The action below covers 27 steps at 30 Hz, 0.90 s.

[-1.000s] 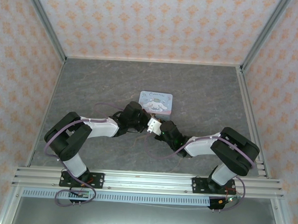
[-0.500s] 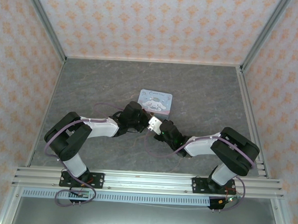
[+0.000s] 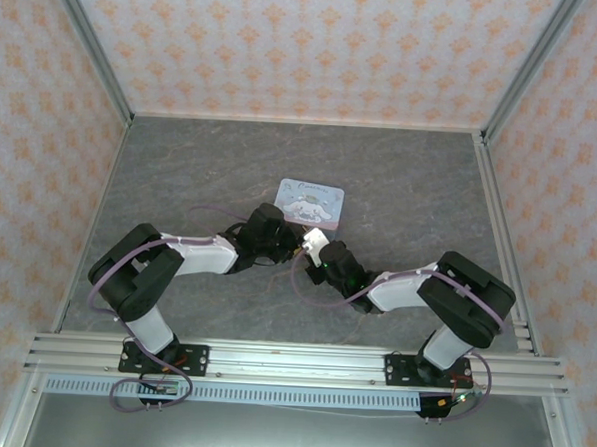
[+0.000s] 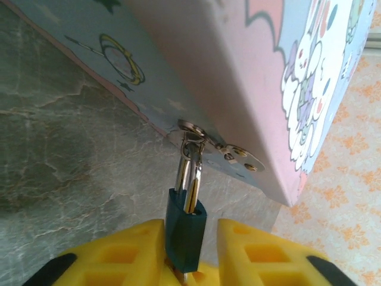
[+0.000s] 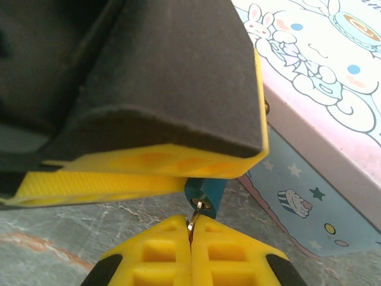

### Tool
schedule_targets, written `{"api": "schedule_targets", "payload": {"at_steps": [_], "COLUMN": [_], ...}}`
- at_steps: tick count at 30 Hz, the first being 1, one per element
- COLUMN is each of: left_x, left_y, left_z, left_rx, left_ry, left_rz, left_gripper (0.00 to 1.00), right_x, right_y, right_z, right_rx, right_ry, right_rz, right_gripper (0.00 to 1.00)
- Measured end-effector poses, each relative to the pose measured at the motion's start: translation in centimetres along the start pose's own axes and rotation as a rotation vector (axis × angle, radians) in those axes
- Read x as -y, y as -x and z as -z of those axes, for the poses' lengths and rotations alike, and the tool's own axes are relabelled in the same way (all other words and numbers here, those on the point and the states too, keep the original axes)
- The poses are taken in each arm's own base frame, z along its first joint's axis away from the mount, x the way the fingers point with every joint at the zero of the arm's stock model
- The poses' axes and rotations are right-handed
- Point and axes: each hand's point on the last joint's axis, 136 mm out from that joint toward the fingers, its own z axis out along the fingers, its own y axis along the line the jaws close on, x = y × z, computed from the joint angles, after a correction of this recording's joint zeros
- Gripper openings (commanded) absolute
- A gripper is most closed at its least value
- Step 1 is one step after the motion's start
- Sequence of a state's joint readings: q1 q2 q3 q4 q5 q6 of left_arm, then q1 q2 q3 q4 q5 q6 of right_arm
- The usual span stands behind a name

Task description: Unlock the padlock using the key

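Gray marbled table [image 3: 181,167] ran wall to wall. Pale blue cartoon tin box [image 3: 313,201] sat mid-table, with both arms meeting at its near side. Left gripper [image 4: 186,239]: jaws narrow, open around body of padlock [image 4: 182,214]. Tiny teal padlock hung by shackle from tin's hasp loop [image 4: 191,127]. Right gripper [image 5: 191,225]: jaws pressed together, pinching key [image 5: 199,207] at padlock's lower end.

The padlock [image 4: 186,233] is smooth glossy teal, its shackle [image 4: 189,173] polished metal.
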<state>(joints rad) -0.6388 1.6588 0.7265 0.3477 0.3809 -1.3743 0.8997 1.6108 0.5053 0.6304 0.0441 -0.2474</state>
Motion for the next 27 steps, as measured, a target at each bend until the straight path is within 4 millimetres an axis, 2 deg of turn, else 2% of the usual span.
{"api": "schedule_targets", "payload": {"at_steps": [5, 9, 12, 15, 19, 27], "left_x": [-0.4, 0.4, 1.4, 1.9, 1.6, -0.7], "left_y": [0.6, 2.0, 3.1, 3.9, 4.7, 6.3], "left_z": [1.4, 3.7, 5.9, 7.9, 9.8, 11.0], "left_rx": [0.018, 0.071, 0.12, 0.169, 0.222, 0.26], "left_ry": [0.0, -0.018, -0.035, -0.034, 0.006, 0.115], "left_rz": [-0.009, -0.029, -0.061, -0.102, -0.149, -0.183], "left_gripper": [0.5, 0.61, 0.66, 0.69, 0.7, 0.72], "right_x": [-0.2, -0.1, -0.2, -0.3, -0.6, -2.0], "right_y": [0.4, 0.2, 0.3, 0.6, 0.5, 0.5], "right_z": [0.1, 0.3, 0.3, 0.2, -0.2, -0.9], "right_rx": [0.035, 0.05, 0.061, 0.071, 0.075, 0.051], "right_ry": [0.035, 0.069, 0.104, 0.145, 0.207, 0.331], "right_rz": [-0.151, -0.285, -0.385, -0.498, -0.668, -0.954], "right_gripper": [0.0, 0.0, 0.0, 0.0, 0.0, 0.0]}}
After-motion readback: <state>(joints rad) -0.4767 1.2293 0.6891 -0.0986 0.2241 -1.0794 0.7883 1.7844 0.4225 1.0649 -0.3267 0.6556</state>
